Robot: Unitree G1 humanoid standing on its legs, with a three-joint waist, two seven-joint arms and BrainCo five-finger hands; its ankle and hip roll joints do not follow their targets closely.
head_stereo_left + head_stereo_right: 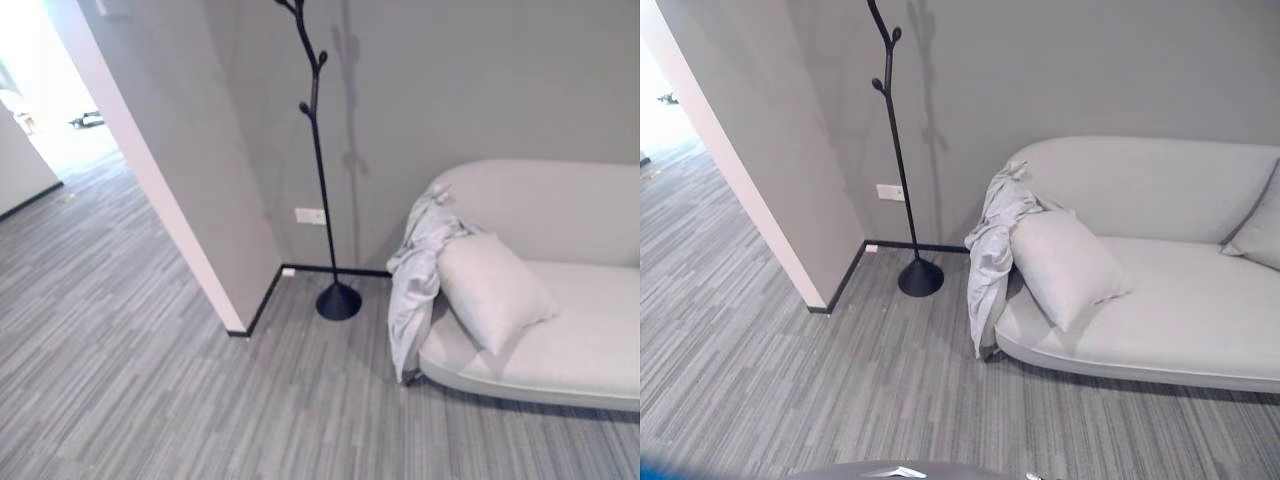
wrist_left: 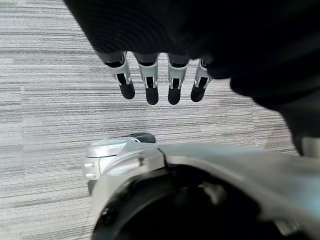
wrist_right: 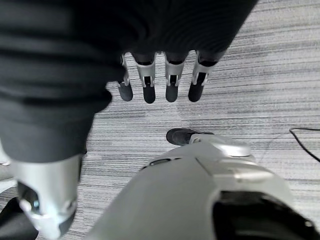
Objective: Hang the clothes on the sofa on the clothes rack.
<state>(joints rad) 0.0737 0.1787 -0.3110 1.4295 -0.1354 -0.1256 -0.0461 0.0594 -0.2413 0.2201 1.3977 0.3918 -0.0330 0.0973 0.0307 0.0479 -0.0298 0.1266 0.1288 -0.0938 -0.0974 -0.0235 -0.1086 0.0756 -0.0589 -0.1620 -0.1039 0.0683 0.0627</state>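
Note:
A light grey garment (image 1: 415,280) (image 1: 992,250) hangs over the left arm of a pale sofa (image 1: 580,340) (image 1: 1180,300), its hem reaching down to the floor. A black branch-shaped clothes rack (image 1: 322,160) (image 1: 898,150) stands on a round base against the grey wall, just left of the sofa, with nothing on its pegs. My left hand (image 2: 150,80) points down over the striped carpet with straight fingers, holding nothing. In the right wrist view my right hand (image 3: 160,80) hangs the same way, fingers straight and empty.
A pale cushion (image 1: 490,290) leans on the sofa seat beside the garment; a second cushion (image 1: 1260,230) sits at the sofa's far right. A wall corner (image 1: 235,325) juts out left of the rack, with a corridor (image 1: 60,200) beyond. Grey striped carpet (image 1: 200,420) lies in front.

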